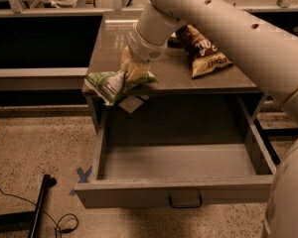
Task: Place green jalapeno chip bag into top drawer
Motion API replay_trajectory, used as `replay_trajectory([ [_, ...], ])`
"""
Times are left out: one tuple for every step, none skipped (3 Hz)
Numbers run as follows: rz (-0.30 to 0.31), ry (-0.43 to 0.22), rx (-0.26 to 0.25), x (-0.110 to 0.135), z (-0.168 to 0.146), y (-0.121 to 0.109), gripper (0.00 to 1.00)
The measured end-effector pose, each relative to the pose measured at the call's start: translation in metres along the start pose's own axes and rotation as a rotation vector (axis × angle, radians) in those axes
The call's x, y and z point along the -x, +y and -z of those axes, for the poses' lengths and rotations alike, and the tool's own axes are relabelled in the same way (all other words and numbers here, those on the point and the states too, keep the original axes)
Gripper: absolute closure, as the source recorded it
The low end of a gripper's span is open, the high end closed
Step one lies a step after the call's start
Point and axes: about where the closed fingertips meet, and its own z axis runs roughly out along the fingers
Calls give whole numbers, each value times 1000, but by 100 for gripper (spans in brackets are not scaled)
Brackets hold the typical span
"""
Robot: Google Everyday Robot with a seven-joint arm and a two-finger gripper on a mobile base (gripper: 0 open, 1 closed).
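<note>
Green jalapeno chip bag point(108, 85) is still at the front left corner of the desk point(109, 43), not yet in the drawer.

The white robot arm point(228, 29) fills the right side of the view and reaches down and left across the desk. Below the steel-grey desk top, the top drawer point(139, 190) is pulled well out, its shallow grey floor bare and its dark loop handle point(185, 201) at the middle of the front. On the desk, to the right of the arm's wrist, a brown and yellow chip bag point(201, 51) lies flat, apart from the green one. The pincer point(134, 73) is at the desk's front edge, clenched on the right end of the green bag, which juts out to the left over the drawer's left rear corner.

By my reading the task is past halfway — the drawer is open and the bag is just gripped at the brink. What is left is to lift it, bring it forward over the drawer's floor, lower it and let go.
</note>
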Motion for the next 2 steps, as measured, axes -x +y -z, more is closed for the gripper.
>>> replay_trajectory([
  [-25, 17, -30, -6, 38, 22, 100],
  [-136, 32, -60, -14, 83, 72, 100],
])
